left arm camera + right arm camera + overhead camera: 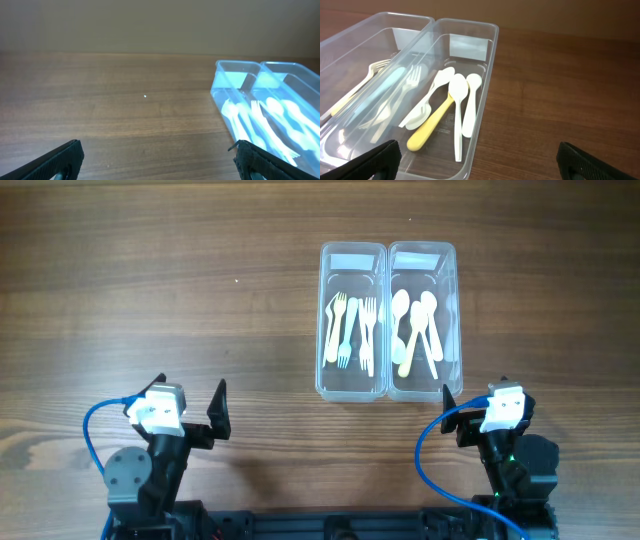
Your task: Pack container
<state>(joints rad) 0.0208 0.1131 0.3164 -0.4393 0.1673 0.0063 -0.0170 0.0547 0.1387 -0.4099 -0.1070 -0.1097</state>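
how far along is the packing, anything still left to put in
It looks finished, or nearly. Done: the forks lie in the left container, the spoons in the right container. In hand: nothing; the left gripper and right gripper are both open and empty at the near edge of the table. Left: no loose cutlery shows there, and no lid is in view.

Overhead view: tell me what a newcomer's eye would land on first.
Two clear bins sit side by side right of centre on the wooden table: the fork container holds pale forks, and the spoon container holds spoons, including a yellow spoon. At the bottom, the left gripper and right gripper are open and empty, the right one just below the spoon container.
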